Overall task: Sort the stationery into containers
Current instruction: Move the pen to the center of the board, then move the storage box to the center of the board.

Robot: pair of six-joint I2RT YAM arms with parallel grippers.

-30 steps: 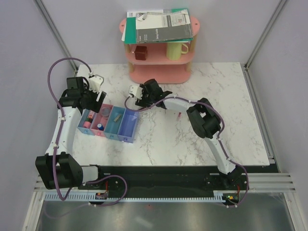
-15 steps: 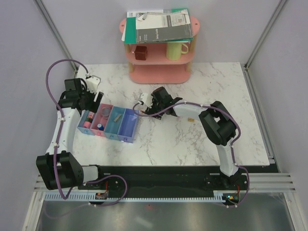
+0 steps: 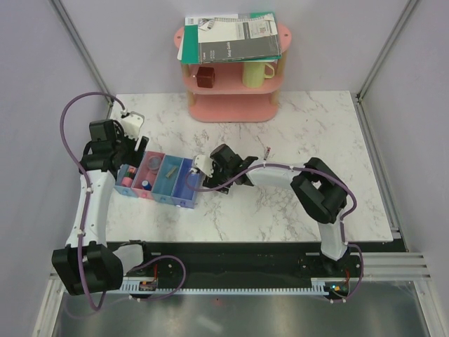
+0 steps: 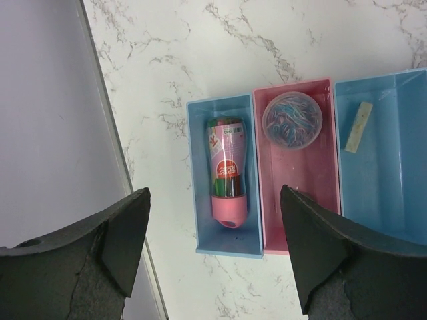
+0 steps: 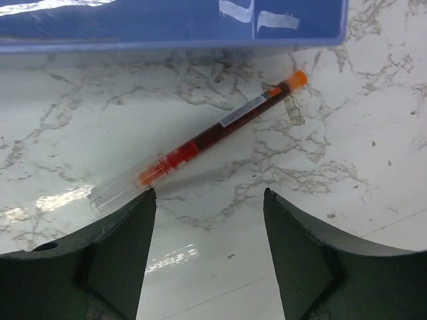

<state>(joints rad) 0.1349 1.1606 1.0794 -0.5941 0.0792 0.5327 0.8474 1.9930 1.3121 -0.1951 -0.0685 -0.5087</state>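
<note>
The right gripper (image 5: 205, 200) has swung across from mid-table to the violet-blue tray (image 5: 167, 20), jaws released above a red pen (image 5: 213, 130) lying on the marble just beside it. A pickup looks imminent. The left gripper (image 4: 213, 200) hangs spread and empty over the blue tray (image 4: 197, 200).

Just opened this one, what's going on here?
Two arms are sorting stationery into a row of four trays. The right gripper hovers open over a red pen lying on the table beside the violet-blue tray, not gripping it. The left gripper hangs open and empty above the blue tray, which holds a pink cylinder. The pink tray holds a round disc, the light blue tray a tan block. What looks like a second pen lies farther right.
</note>
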